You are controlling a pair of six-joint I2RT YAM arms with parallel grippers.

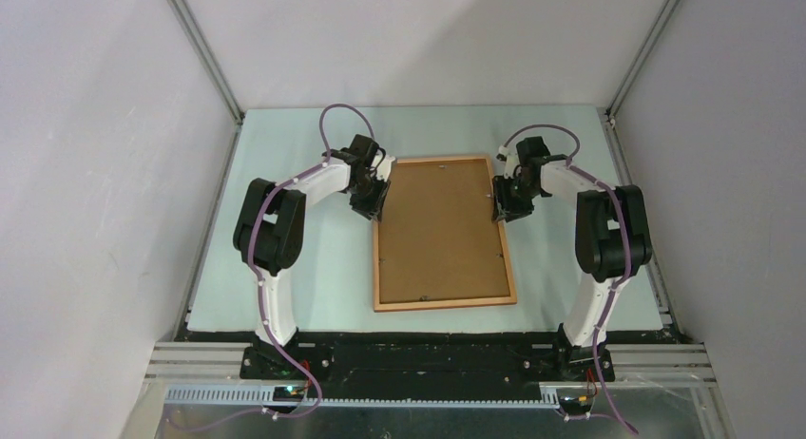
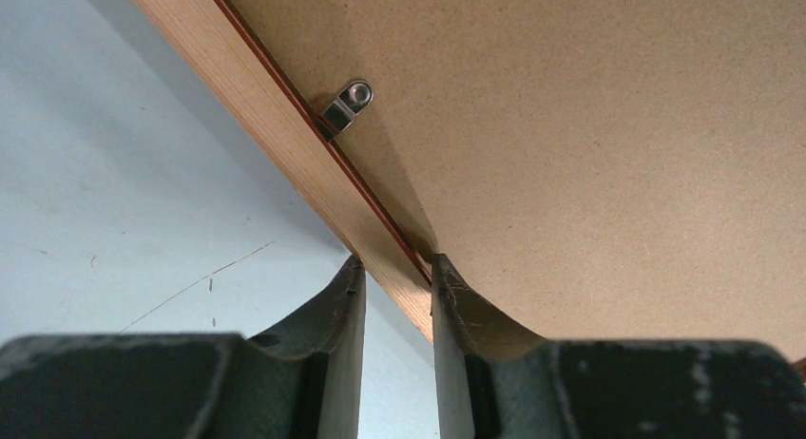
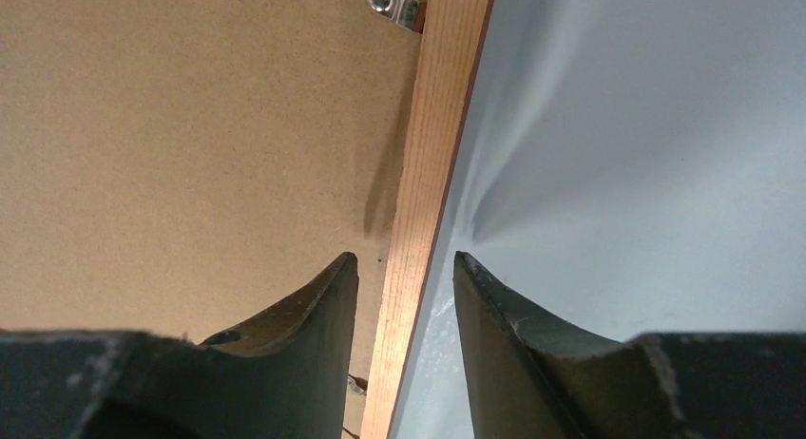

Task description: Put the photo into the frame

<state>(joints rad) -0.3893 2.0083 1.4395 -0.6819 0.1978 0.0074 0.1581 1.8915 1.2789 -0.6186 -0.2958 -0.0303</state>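
Observation:
The orange-brown wooden frame [image 1: 445, 301] lies back up on the table, with the brown backing board [image 1: 442, 230] set in it. The photo is hidden. My left gripper [image 1: 374, 203] is at the frame's left rail near the far end. In the left wrist view the gripper [image 2: 396, 263] has its fingertips against both sides of the rail [image 2: 257, 106], closed on it. My right gripper [image 1: 502, 206] is at the right rail. In the right wrist view it [image 3: 406, 258] straddles the rail [image 3: 442, 106], open, with a gap on each side.
Small metal turn clips hold the board at the rails [image 2: 347, 104] [image 3: 394, 4]. The pale blue table [image 1: 304, 268] is bordered by grey walls and aluminium corner posts. The arm bases stand at the near edge.

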